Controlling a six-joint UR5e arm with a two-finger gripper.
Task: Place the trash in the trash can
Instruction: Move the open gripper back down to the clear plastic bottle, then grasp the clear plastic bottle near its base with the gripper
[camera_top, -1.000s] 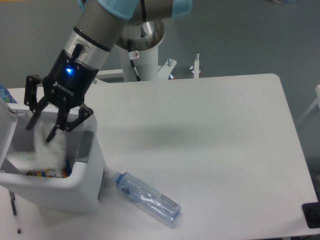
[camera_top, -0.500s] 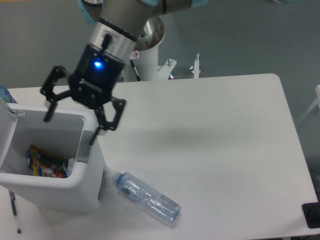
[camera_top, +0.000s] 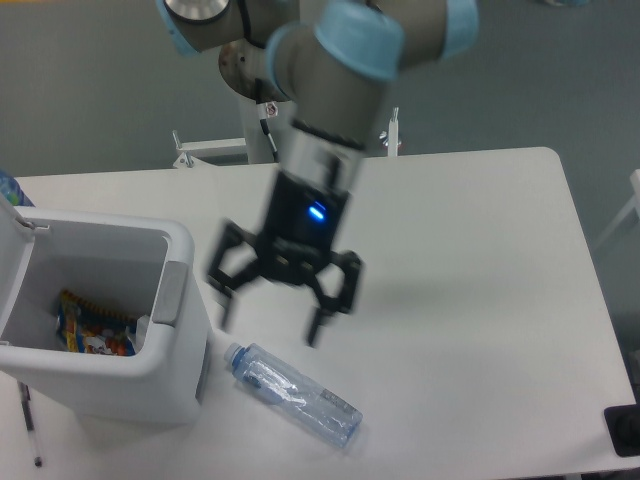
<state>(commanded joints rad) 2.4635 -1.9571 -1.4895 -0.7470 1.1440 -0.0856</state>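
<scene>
Clear bluish bottle (camera_top: 295, 395), white bin (camera_top: 100, 385) with grey panel, black claw (camera_top: 270, 325), white table (camera_top: 470, 300)

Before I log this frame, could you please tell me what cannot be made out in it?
- Black two-finger gripper: motion-blurred, so finger detail is lost, though it is plainly open and empty.
- Boxy white trash can: its left side is cut off by the frame edge, and its walls hide part of the contents.
- Colourful wrapper inside: print too small to read.

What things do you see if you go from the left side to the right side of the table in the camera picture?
Trash can → bottle. The open tool hangs well above the bottle, so its place in the order is unclear.
</scene>
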